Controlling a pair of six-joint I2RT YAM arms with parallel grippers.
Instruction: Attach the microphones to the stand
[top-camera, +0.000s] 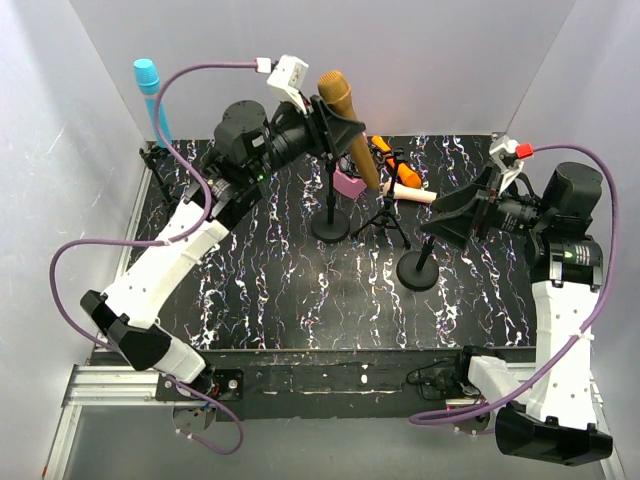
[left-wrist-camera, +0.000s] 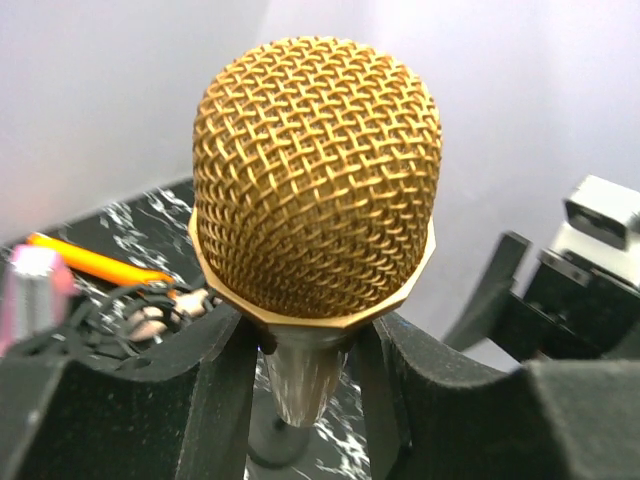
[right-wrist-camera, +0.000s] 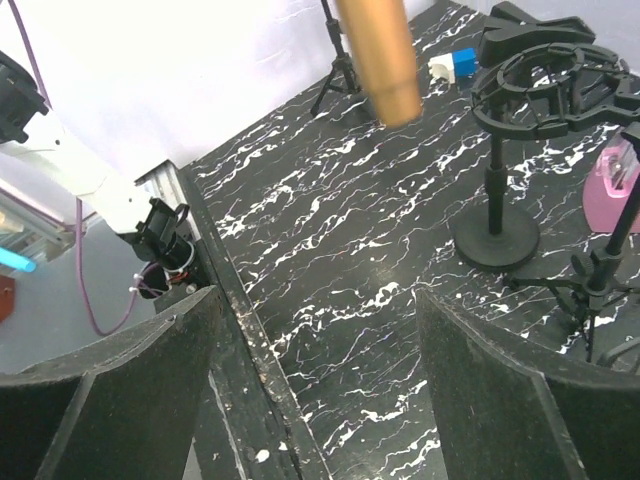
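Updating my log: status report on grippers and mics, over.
Left gripper shut on gold mic, off table. Right gripper open, empty. Orange mic and beige mic lie at back. Pink block seen.

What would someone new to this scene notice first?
The gold microphone stands out, gripped just under its mesh head by the left gripper and held above the black marbled table near its far middle. Next comes the cyan microphone, standing tall at the far left edge. The right gripper hangs open and empty over the table's right side.
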